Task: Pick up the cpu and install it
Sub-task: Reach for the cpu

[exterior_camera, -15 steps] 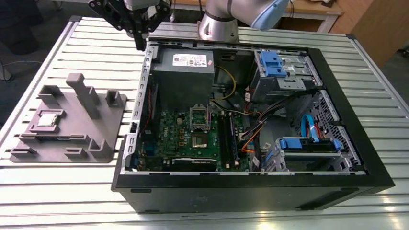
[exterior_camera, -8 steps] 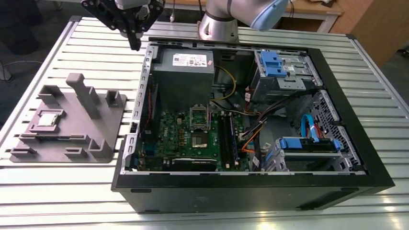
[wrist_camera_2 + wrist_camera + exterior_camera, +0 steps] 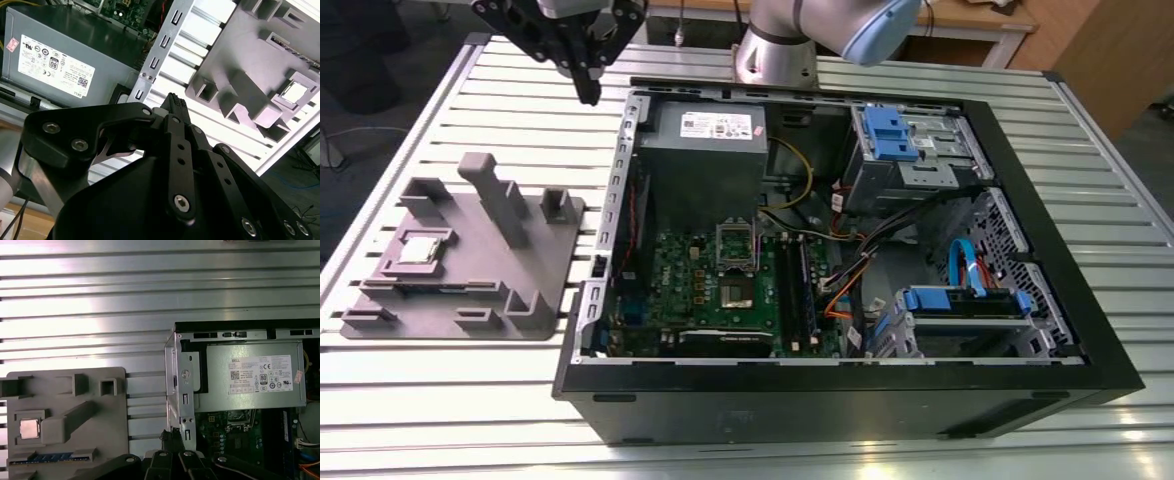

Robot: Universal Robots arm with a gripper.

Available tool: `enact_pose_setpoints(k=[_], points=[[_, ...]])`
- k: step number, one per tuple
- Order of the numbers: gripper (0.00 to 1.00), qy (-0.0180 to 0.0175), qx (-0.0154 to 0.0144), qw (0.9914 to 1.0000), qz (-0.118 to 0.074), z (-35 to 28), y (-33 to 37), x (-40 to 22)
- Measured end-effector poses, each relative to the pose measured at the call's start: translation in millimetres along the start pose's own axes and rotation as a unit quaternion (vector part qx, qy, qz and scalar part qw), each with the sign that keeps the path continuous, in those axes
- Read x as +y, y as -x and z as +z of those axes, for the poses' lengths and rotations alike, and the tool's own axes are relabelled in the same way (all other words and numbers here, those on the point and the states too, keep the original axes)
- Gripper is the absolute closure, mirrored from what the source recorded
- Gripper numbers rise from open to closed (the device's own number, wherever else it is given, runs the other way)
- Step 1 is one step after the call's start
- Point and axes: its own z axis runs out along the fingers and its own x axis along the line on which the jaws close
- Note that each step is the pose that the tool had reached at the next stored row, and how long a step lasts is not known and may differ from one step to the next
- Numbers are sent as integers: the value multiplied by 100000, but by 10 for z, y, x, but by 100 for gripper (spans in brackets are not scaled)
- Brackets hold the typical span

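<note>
Gripper (image 3: 591,92) hangs over the slatted metal table (image 3: 454,420), just off the far corner of the open PC case (image 3: 854,400) on the exterior view's left. Jaws are pressed together w/ nothing between them. In both wrist views the black fingers meet at one tip, gripper (image 3: 175,101) and gripper (image 3: 172,436).

The cpu (image 3: 424,246) is well apart from the gripper. It lies flat in a square pocket of the grey tray (image 3: 534,300), which sits on the table beside the case, on the exterior view's left. Pale silver top faces up; I can't make out any marking on it. It also shows as cpu (image 3: 295,92) and cpu (image 3: 29,428), seated in the tray (image 3: 100,410) near its upright posts. A bluish strip (image 3: 50,458) lies in a slot of the tray near the cpu.

As for writing, the grey PSU (image 3: 707,160) inside the case carries a white sticker (image 3: 718,125) w/ black print. From the wrist views, sticker (image 3: 55,66) and sticker (image 3: 260,372), it has barcodes, round approval marks & rows of fine text. A small pink tag (image 3: 299,374) sits at the sticker's edge.

Below the PSU is the green board (image 3: 680,290) w/ a shiny metal socket frame (image 3: 738,243) on it. Blue drive brackets (image 3: 887,130) are on the exterior view's right.
</note>
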Motion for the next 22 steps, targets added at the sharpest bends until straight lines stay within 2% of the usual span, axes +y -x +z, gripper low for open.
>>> enact_pose_setpoints(k=[11,22], points=[[89,9,-118,100000,-7,-7,-136,-10],[89,6,-120,100000,-8,-9,-168,-12]])
